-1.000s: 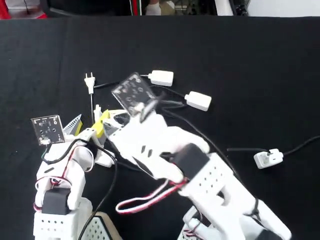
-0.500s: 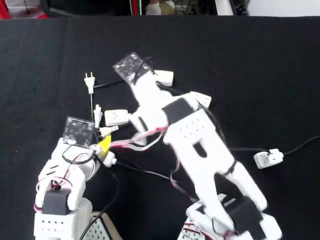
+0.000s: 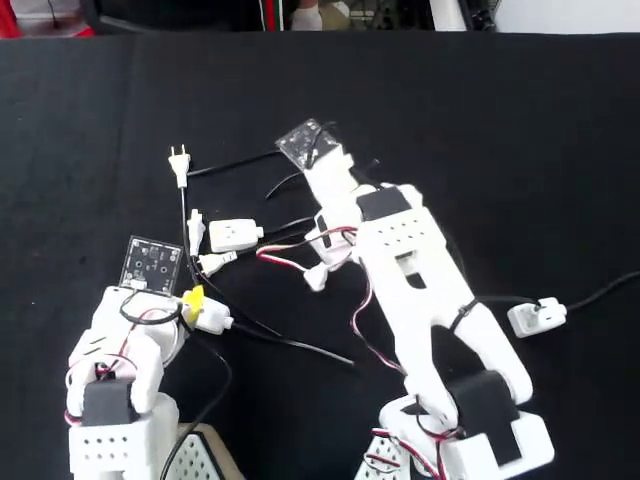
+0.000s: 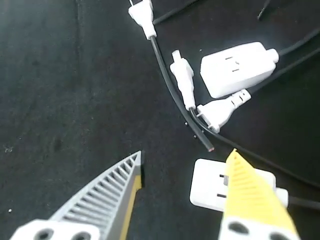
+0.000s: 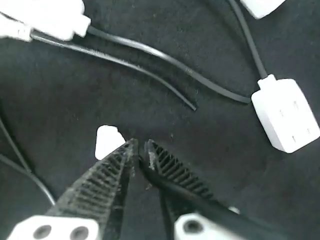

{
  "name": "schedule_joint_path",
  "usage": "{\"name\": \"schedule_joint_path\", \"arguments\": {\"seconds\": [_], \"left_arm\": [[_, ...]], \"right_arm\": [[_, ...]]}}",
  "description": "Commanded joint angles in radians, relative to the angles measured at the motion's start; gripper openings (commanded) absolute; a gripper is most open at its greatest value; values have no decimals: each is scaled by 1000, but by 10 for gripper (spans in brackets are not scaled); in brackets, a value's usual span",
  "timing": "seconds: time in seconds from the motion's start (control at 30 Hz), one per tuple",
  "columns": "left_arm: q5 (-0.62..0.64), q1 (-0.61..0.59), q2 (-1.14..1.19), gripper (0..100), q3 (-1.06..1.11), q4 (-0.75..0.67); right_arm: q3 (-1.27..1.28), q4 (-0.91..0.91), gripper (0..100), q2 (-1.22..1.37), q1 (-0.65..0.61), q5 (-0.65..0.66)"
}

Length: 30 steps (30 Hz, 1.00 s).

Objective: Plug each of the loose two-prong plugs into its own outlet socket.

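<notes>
High view: pick-up step — left gripper [image 4: 185, 154] gapes empty, a loose plug [image 3: 213, 263] just at its one o'clock; right gripper [image 5: 141, 145] seems clamped on a black cord [image 3: 235, 163] — next, probably close on that plug and aim it at the socket [image 3: 235, 235].

1. The right gripper [image 5: 140, 148] pinched a black cable [image 5: 172, 189] between nearly closed fingertips.
2. A white plug [image 5: 107, 142] lay just beside 1 finger.
3. A white outlet socket [image 5: 287, 120] rested apart, slots upward.

Black counter [image 3: 520, 120]; white plugs [image 4: 182, 75] and outlet sockets [image 4: 237, 67], black cords [image 4: 157, 56]. Left tool [image 4: 185, 154]: ribbed grey finger [image 4: 107, 192], yellow finger [image 4: 250, 190]. Right tool [image 5: 141, 145] black.
</notes>
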Motion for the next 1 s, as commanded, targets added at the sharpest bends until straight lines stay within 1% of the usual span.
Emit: {"name": "schedule_joint_path", "arguments": {"seconds": [0.0, 0.1, 0.2, 0.3, 0.43, 0.57, 0.6, 0.77, 0.97], "left_arm": [[-5, -12, -6, 264, -4, -2], [-5, -13, -6, 264, -1, -2], [-5, -13, -6, 264, -1, 0], [-5, -13, -6, 264, -1, 2], [-5, -13, -6, 264, -1, 2], [-5, -13, -6, 264, -1, 3], [-5, -15, -6, 264, -1, 3], [-5, -15, -6, 264, -1, 5], [-5, -15, -6, 264, -1, 6]], "right_arm": [[2, 41, 12, -4, -77, 9], [-4, 86, 15, -1, -135, 3], [-2, 91, 15, 5, -173, 2], [1, 94, 15, 7, -195, -46], [4, 97, 24, 8, -195, -69], [13, 86, 110, 54, -196, -104], [12, 80, 116, 76, -196, -104], [-25, 75, 116, 197, -196, -110], [-79, 57, 116, 262, -198, -110]]}}
